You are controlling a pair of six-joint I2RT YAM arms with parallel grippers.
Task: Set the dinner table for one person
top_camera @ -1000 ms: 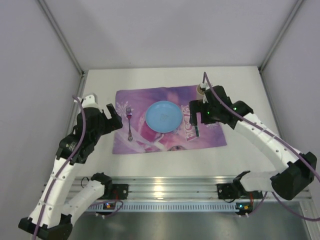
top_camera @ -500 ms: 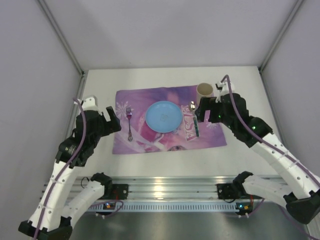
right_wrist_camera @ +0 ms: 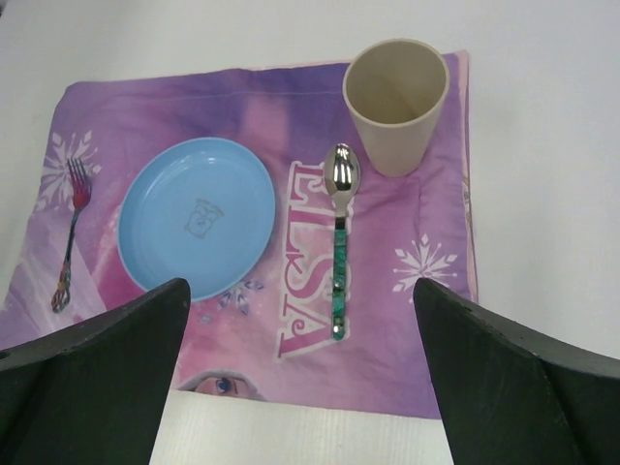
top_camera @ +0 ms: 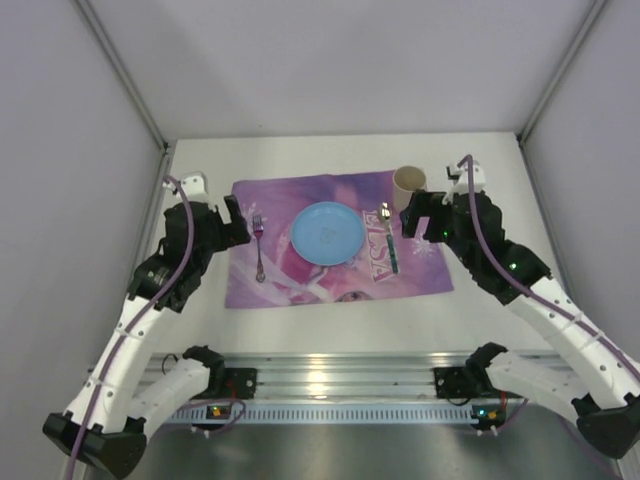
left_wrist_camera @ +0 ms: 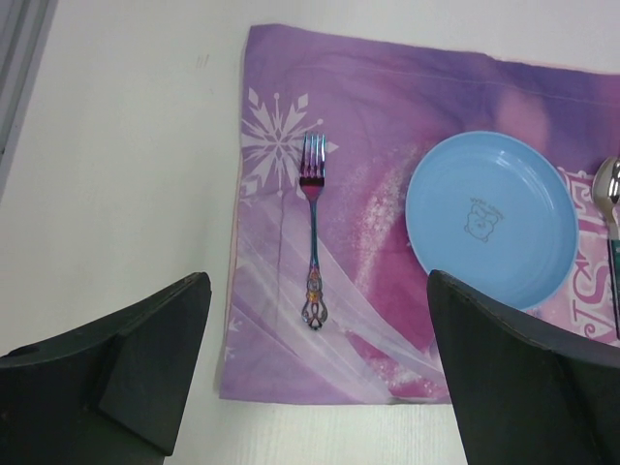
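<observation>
Tabletop (top_camera: pixel 350 330), white: one. Placemat (top_camera: pixel 290 285), purple: one. Plate (top_camera: pixel 328 233), blue: one. Fork (left_wrist_camera: pixel 314 232): one. Spoon (right_wrist_camera: pixel 338 232), green-handled: one. Cup (right_wrist_camera: pixel 397 107), beige: one. Tools: two, left tool (top_camera: pixel 237 225) and right tool (top_camera: pixel 410 218).

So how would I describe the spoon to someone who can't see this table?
On the white table lies a purple printed placemat with a round blue plate in the middle. Just right of the plate, near the beige cup, lies the spoon. Unlike the fork left of the plate, it has a shiny rounded bowl and a green patterned handle.
</observation>
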